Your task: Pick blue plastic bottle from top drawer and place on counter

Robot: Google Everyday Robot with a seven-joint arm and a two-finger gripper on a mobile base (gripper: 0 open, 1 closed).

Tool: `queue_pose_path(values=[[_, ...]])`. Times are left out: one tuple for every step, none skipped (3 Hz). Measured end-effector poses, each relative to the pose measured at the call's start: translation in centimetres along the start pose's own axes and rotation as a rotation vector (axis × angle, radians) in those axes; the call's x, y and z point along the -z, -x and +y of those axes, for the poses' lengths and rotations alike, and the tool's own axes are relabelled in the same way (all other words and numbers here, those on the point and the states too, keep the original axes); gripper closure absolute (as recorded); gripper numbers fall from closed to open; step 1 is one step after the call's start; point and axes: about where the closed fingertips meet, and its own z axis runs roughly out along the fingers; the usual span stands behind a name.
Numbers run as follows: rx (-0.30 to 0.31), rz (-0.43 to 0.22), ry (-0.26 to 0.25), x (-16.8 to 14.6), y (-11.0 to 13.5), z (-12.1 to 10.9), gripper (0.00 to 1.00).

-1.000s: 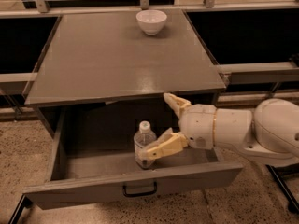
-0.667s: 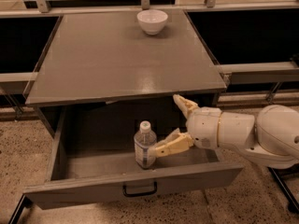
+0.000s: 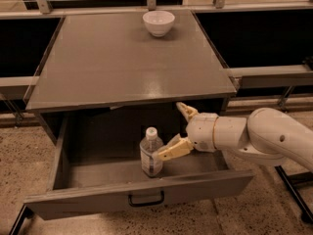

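We were at the reach-and-grasp step, nothing lifted yet. The blue plastic bottle (image 3: 150, 154) stood upright w/ its white cap (image 3: 152, 131) on, inside the open top drawer (image 3: 146, 191), toward the front & roughly mid-width, just behind the front panel w/ the black handle (image 3: 145, 199). Our gripper (image 3: 167, 130) was down in the drawer to the bottle's right, jaws spread wide & holding nothing. One finger (image 3: 171, 150) had its tip at the bottle's right side, touching or just short of it, we couldn't tell which; the other finger (image 3: 187, 111) pointed back toward the drawer's rear, well clear of the bottle.

So the bottle wasn't properly btw the fingers. In our judgement the next move called for shifting the gripper left so both fingers straddled the body below the cap, then closing w/o tipping it, since a light bottle would topple from a sideways nudge. After that: lift clear of the drawer & set it on the counter (image 3: 122, 67), away from the white bowl (image 3: 158, 22) at the back.
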Motion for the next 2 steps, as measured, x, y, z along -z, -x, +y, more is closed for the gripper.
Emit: queue_pose_path(values=[[0.056, 0.041, 0.050, -2.1, -0.9, 0.3, 0.00], [0.063, 0.029, 0.115, -4.6, -1.9, 1.5, 0.00]])
